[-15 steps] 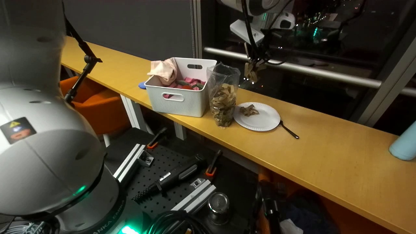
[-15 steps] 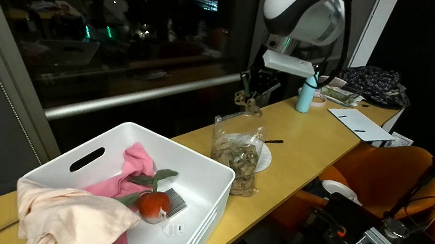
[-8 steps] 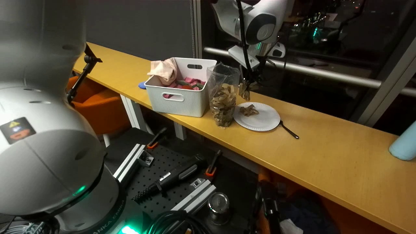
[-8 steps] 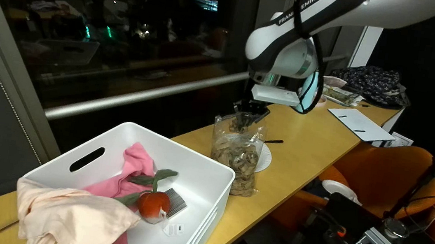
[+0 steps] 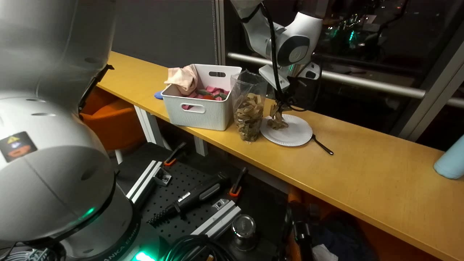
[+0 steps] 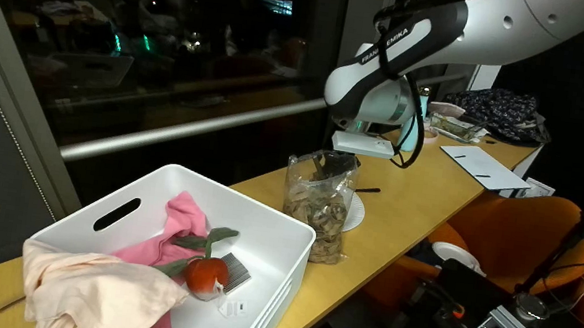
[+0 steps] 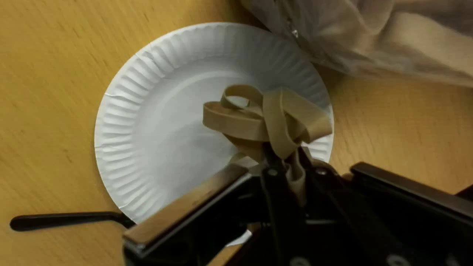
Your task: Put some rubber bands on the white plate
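Note:
The white paper plate point(image 5: 297, 134) lies on the wooden table. It fills the middle of the wrist view point(image 7: 173, 140) and is partly behind the bag in an exterior view point(image 6: 356, 213). A small pile of tan rubber bands point(image 5: 277, 124) lies on the plate's bag side. My gripper point(image 7: 288, 158) is shut on a bunch of rubber bands point(image 7: 240, 123), which hangs over the plate. In an exterior view the held bunch point(image 5: 276, 110) is just above the pile; whether they touch is unclear. A clear plastic bag of rubber bands point(image 5: 249, 112) stands upright beside the plate.
A white bin point(image 5: 203, 112) with cloths and a red fruit-like object point(image 6: 206, 275) stands beside the bag. A black utensil point(image 5: 322, 145) has its end under or against the plate's rim. A light blue bottle point(image 5: 451, 159) stands farther along the table by the window.
The arm has come down from well above the table. My gripper, still holding the rubber bands, is now low over the plate. The plate, bag and bin have not moved.

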`<state>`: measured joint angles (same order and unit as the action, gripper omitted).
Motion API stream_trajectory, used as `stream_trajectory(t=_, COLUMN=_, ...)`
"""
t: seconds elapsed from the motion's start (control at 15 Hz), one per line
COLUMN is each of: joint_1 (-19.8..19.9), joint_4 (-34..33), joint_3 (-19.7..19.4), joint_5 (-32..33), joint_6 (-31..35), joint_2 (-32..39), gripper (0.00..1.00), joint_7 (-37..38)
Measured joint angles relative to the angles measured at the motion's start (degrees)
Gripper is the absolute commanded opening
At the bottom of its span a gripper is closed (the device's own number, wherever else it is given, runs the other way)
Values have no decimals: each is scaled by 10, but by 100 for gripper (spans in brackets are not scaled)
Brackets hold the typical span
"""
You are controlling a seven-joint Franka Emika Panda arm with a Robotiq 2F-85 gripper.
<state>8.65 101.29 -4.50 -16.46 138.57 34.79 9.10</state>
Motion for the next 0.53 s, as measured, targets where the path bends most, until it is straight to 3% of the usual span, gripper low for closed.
stream_trajectory(t=0.2, joint_1=0, joint_4=-17, joint_3=-2, joint_5=1, joint_6=4, joint_2=10, gripper=6, joint_7=27)
stream_trajectory(t=0.27, joint_1=-1, joint_4=-21, joint_3=-5, joint_5=1, joint_6=4, joint_2=13, gripper=29, joint_7=38)
stream_trajectory(t=0.53, joint_1=-2, joint_4=-35, joint_3=-12, joint_5=2, joint_6=4, joint_2=30, gripper=57, joint_7=74)
